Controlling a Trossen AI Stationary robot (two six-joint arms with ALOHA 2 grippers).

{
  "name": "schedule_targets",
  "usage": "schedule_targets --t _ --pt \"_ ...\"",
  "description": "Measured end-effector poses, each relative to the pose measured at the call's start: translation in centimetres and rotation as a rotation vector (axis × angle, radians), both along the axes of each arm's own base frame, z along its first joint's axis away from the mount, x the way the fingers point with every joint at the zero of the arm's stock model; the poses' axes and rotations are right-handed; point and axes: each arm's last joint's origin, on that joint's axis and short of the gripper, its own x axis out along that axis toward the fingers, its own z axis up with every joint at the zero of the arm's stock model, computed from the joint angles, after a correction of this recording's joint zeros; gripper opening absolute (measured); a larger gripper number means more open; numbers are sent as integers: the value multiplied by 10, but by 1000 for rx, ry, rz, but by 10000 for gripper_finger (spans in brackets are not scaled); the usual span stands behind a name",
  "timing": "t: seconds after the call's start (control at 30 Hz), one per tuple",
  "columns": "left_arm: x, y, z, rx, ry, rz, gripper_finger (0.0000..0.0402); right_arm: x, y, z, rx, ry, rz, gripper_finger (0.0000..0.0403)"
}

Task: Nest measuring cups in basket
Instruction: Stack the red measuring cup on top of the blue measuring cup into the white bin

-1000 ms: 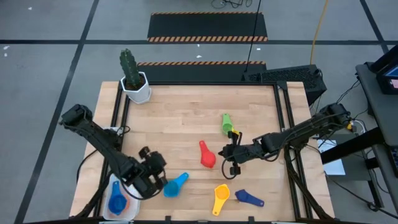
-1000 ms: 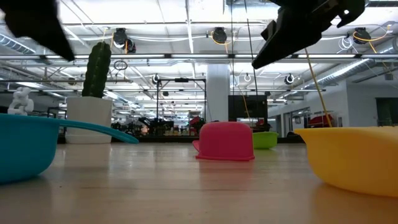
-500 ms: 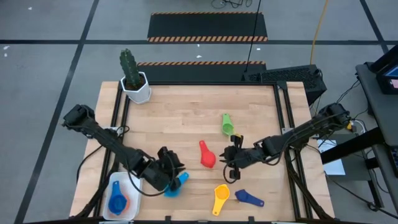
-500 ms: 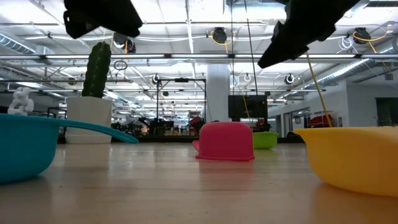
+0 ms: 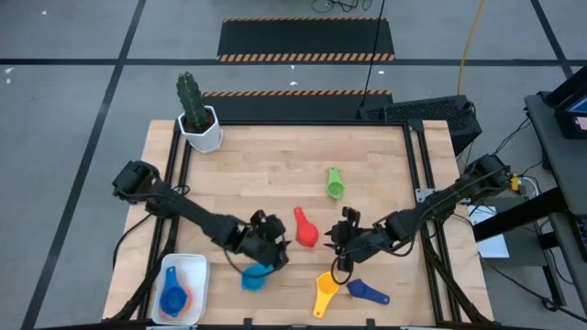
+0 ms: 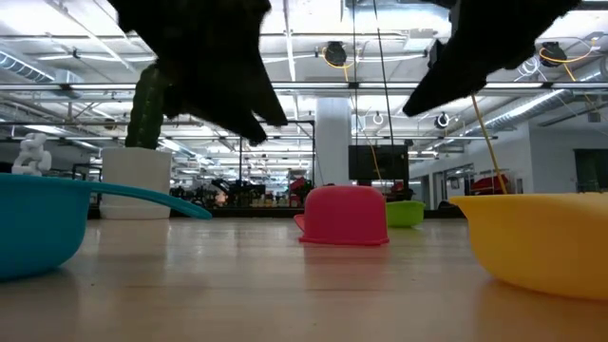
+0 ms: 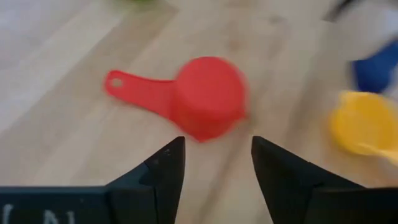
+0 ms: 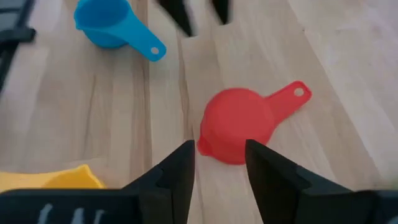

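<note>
The red cup (image 5: 305, 231) lies upside down on the table's middle, handle toward the far edge. My left gripper (image 5: 281, 244) is open just left of it, and the cup shows close ahead of its fingers in the left wrist view (image 7: 206, 99). My right gripper (image 5: 336, 242) is open just right of the cup, which also shows in the right wrist view (image 8: 239, 128). A light blue cup (image 5: 254, 275), a yellow cup (image 5: 324, 291), a dark blue cup (image 5: 368, 293) and a green cup (image 5: 335, 184) lie loose. The white basket (image 5: 195, 268) at the near left holds a blue cup (image 5: 171, 299) on an orange one.
A white hexagonal pot with a cactus (image 5: 197, 117) stands at the far left corner. Black rails (image 5: 415, 183) run along the table's left and right sides. Bare wood lies between the pot and the green cup.
My left gripper has swung from beside the basket toward the table's right, passing the light blue cup, and now stands next to the red cup. My right gripper has shifted slightly toward the near edge. The cups have stayed where they were.
</note>
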Motion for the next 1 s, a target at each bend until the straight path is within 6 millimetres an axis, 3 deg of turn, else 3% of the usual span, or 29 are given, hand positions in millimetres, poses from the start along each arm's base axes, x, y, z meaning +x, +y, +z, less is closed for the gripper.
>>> schedule_targets --t 0.23,0.53,0.73,1.0 --pt "17 45 -8 -116 40 135 191 8 3 -16 -36 27 26 137" --pt "30 104 -8 -155 76 117 191 6 1 -15 -86 51 61 137" --pt "36 124 -6 -200 64 -62 192 5 -4 -18 -182 97 126 137" --pt "36 143 -6 -157 68 -39 215 5 -19 -22 -286 188 169 137"
